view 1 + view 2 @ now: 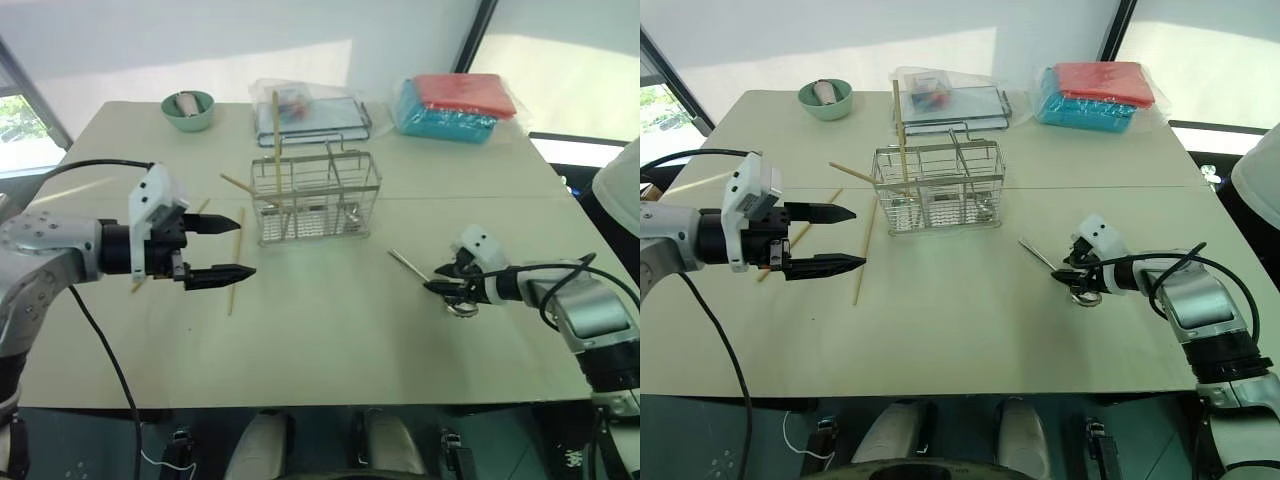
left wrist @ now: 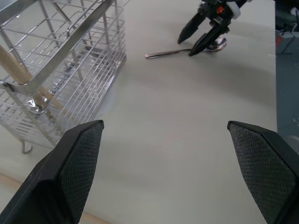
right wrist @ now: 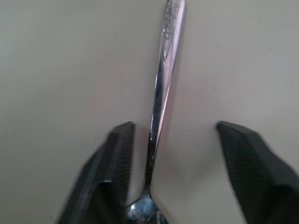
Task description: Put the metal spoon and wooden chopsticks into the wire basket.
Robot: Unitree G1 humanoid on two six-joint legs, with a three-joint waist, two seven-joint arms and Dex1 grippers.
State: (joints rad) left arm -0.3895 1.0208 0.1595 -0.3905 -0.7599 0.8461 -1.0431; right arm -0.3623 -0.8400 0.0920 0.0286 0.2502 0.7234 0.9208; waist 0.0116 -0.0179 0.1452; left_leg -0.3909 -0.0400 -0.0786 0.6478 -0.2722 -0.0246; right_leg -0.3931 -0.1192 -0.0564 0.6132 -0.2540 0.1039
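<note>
Both right gripper [image 3: 170,154] fingers straddle metal spoon [image 3: 161,93] handle.

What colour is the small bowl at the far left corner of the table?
Pale mint green; the small bowl shows best in the left eye view.

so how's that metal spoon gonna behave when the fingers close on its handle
The metal spoon looks stiff, so it should not bend. Its handle is thin and shiny, so it may slip or twist between the fingers. It lies flat on the table, leaving little room underneath, so it could skid instead of lifting.
</note>
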